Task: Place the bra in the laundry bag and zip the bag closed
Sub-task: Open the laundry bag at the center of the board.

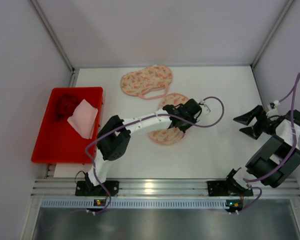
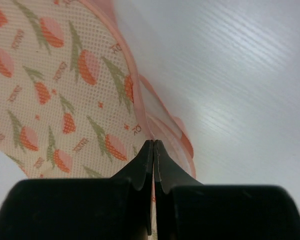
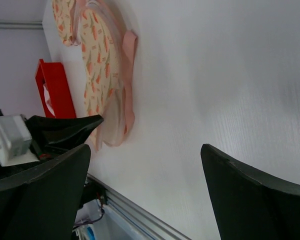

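Observation:
A peach floral mesh laundry bag point(image 1: 165, 136) lies mid-table. My left gripper point(image 1: 180, 120) is down on it, shut on the bag's pink rim. In the left wrist view the closed tips point(image 2: 154, 142) pinch that pink edge beside the mesh point(image 2: 65, 90). A second floral mesh piece point(image 1: 145, 80) with a pink loop lies further back. A dark red garment point(image 1: 66, 105), possibly the bra, sits in the red bin point(image 1: 42, 145) next to a pink cloth point(image 1: 84, 117). My right gripper point(image 1: 250, 124) is open and empty at the right, off the table; its wrist view point(image 3: 146, 150) looks towards the bag point(image 3: 97, 55).
The red bin stands at the table's left edge and also shows in the right wrist view point(image 3: 52, 85). White walls close the back and both sides. The aluminium rail point(image 1: 150, 187) runs along the near edge.

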Available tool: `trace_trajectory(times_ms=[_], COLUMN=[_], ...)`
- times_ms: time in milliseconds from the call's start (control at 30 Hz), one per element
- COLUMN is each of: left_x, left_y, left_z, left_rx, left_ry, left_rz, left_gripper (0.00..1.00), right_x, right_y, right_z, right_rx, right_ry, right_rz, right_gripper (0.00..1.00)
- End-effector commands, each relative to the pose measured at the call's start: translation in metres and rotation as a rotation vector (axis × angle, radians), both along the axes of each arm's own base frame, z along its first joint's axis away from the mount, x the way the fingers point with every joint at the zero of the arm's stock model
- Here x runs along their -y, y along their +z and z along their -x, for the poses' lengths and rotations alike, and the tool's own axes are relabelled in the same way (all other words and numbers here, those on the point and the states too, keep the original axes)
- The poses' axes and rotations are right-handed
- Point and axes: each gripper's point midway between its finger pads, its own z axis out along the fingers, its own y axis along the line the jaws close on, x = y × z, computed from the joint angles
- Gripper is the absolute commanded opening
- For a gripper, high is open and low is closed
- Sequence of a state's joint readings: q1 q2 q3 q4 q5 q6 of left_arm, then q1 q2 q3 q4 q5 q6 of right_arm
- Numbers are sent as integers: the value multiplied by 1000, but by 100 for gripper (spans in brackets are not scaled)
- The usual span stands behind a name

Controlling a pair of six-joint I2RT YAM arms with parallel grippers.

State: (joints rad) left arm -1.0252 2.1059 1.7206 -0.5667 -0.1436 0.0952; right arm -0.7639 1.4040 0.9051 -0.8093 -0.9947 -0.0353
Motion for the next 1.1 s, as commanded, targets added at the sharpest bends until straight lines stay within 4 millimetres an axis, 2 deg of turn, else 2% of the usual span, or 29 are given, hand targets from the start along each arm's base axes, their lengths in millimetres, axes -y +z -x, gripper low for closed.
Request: trace_trajectory(times_ms=[0,100,200,233,267,300,333,367,400,433,500,533,600,633,667,733,767,833,867,900,933,967,1000,1033,1067], left_x=[12,3,-15,-31,-42,-56,-79,-95,-113,-138,-165,-184,-202,-212,-217,-229,-233,-246,-251,-253,-262,-267,-270,-272,-275], left_y=[105,126,143,146,158,152,152,163,144,141,132,110,95,77,68,48,43,38,33,33,32,31,30,30,29], left_z=[-7,-7,-14,-29,-34,-40,-56,-61,-65,-78,-80,-80,-77,-71,-68,-59,-54,-52,-48,-47,-50,-51,-52,-53,-54], left_rx=[-2,-91,-180,-194,-203,-211,-199,-182,-188,-166,-134,-153,-156,-182,-194,-219,-228,-208,-210,-207,-176,-164,-154,-147,-149], left_ry=[30,63,150,205,255,300,369,414,468,530,577,614,653,676,689,739,755,806,813,818,844,852,857,850,852], left_rz=[289,392,489,515,552,549,558,585,558,553,520,480,443,409,390,349,345,324,306,305,281,268,257,246,236], left_gripper=[0,0,0,0,0,0,0,0,0,0,0,0,0,0,0,0,0,0,0,0,0,1,6,11,23], right_x=[5,4,1,0,-1,-3,-4,-8,-11,-11,-21,-22,-43,-52,-69,-89,-109,-126,-144,-153,-168,-174,-188,-201,-208], right_y=[16,18,21,22,24,25,25,28,28,30,31,32,34,35,37,39,41,37,34,31,22,16,13,0,-4], right_z=[-7,-7,-8,-8,-9,-10,-11,-11,-12,-16,-20,-26,-33,-37,-45,-50,-57,-62,-61,-64,-63,-63,-63,-61,-60], right_rx=[71,82,95,100,109,115,123,140,148,163,176,190,214,218,260,268,312,312,317,323,300,287,290,266,262], right_ry=[18,23,38,45,60,69,79,94,104,109,147,157,228,248,311,336,394,424,476,498,539,552,584,619,636], right_rz=[17,13,1,4,5,7,14,18,18,34,74,115,154,164,216,231,251,277,276,282,273,266,260,258,263], right_gripper=[93,93,92,91,90,90,89,89,89,89,88,88,87,87,86,85,84,83,82,81,81,78,77,77,76])
